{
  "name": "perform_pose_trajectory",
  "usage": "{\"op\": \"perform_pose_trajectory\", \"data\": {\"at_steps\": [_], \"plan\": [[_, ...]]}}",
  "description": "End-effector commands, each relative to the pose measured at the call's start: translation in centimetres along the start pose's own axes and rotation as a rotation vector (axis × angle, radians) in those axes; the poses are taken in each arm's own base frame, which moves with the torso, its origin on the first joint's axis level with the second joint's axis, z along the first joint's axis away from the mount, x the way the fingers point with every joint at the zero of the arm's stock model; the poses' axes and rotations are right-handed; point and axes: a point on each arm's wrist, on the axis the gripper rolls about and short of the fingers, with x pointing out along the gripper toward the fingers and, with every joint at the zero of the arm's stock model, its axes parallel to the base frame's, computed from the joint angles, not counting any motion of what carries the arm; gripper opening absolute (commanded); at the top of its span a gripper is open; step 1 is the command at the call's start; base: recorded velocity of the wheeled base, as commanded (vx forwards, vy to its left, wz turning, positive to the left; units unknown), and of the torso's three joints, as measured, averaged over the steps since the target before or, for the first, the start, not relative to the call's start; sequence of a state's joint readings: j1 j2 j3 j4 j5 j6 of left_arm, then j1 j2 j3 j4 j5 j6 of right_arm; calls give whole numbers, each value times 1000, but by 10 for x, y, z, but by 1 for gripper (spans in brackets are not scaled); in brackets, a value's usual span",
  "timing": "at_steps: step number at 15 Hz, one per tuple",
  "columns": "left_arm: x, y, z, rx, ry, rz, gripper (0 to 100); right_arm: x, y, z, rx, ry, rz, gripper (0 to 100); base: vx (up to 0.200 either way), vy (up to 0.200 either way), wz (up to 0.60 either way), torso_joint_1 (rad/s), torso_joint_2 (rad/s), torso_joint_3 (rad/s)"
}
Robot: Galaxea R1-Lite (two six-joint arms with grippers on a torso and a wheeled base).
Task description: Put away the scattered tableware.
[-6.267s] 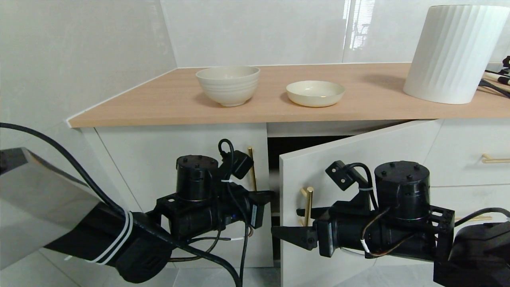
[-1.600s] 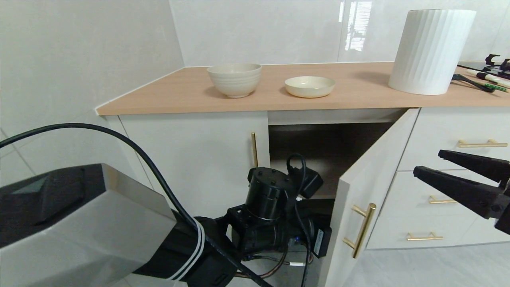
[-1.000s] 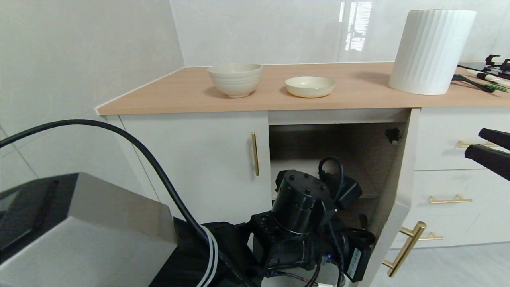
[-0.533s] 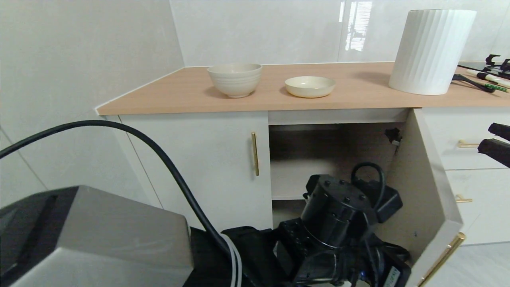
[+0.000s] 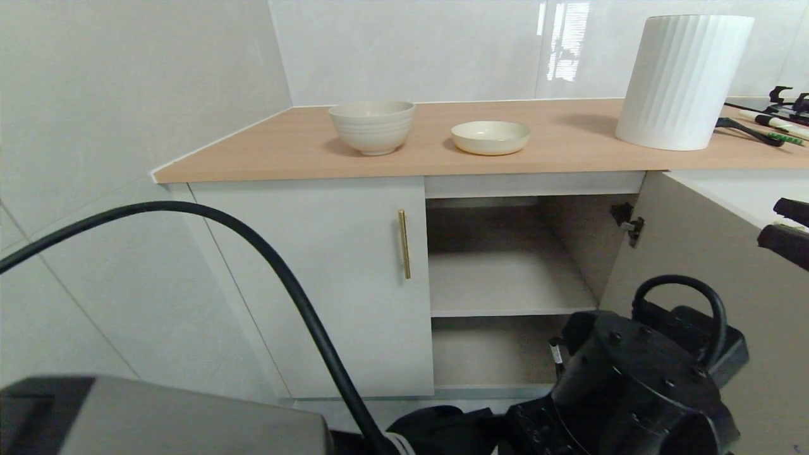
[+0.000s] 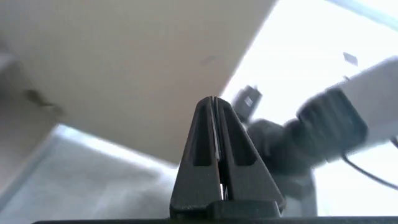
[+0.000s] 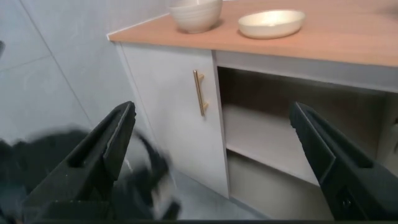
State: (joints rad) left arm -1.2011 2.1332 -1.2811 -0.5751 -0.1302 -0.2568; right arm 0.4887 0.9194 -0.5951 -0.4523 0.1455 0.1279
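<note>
Cabinet (image 5: 499,284) is standing open; ribbed bowl (image 5: 371,126) and shallow dish (image 5: 491,136) are sitting unstowed on the tabletop (image 5: 284,151) above. I'm holding left gripper (image 6: 216,149) fingers together, right gripper (image 7: 211,115) fingers spread wide, both empty.

1 bowl (image 5: 371,126), 1 shallow dish (image 5: 491,136), 1 ribbed white canister (image 5: 682,82), 1 shut door (image 5: 310,284) + 1 open door (image 5: 689,253).

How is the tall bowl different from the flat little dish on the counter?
The bowl is deep and tall; the dish is low and shallow. The bowl has ridges around its outside; the dish is smooth. Both are cream-coloured, upright and stand on the wooden countertop.
</note>
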Motion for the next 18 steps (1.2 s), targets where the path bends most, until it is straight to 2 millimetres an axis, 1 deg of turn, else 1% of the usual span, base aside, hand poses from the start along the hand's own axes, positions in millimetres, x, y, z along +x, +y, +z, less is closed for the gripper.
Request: {"op": "perform_pose_trajectory", "data": {"at_steps": [1,2,3,4,5,6,7,8,9,11,12,13,14,15,16,18], "plan": [[-43,30,26,-29,-75,113,0,15,-4,-11,11,69,-8,100,0,0,0,0,0,0],[-65,47,34,-43,-96,166,0,25,-6,-19,18,115,-14,100,0,0,0,0,0,0],[-81,63,36,-45,-103,218,0,31,-8,-24,23,147,-18,100,0,0,0,0,0,0],[-107,86,42,-53,-132,298,0,41,-10,-32,31,200,-23,100,0,0,0,0,0,0],[-133,104,43,-72,-151,371,0,54,-12,-39,37,243,-9,100,0,0,0,0,0,0],[-153,115,43,-85,-163,427,0,65,-13,-40,45,264,18,100,0,0,0,0,0,0],[-173,123,44,-92,-189,473,0,82,-16,-41,64,279,32,100,0,0,0,0,0,0],[-187,127,46,-92,-209,504,0,96,-18,-40,105,284,23,100,0,0,0,0,0,0],[-201,130,47,-82,-225,537,100,103,-19,-39,135,282,20,100,0,0,0,0,0,0],[-224,130,48,-67,-248,580,100,106,-18,-42,109,294,25,100,0,0,0,0,0,0],[-243,127,41,-47,-248,613,100,106,-16,-42,35,291,14,100,0,0,0,0,0,0],[-256,132,35,-37,-240,644,100,103,-17,-48,30,313,-4,100,0,0,0,0,0,0],[-258,134,34,-35,-238,641,100,103,-17,-51,31,323,-4,100,0,0,0,0,0,0],[-275,136,38,-2,-256,609,100,100,-19,-58,39,345,-21,100,0,0,0,0,0,0],[-286,133,43,11,-285,630,100,99,-23,-56,40,335,-37,100,0,0,0,0,0,0],[-311,122,58,44,-360,679,100,92,-21,-50,33,308,-35,100,0,0,0,0,0,0]]}}
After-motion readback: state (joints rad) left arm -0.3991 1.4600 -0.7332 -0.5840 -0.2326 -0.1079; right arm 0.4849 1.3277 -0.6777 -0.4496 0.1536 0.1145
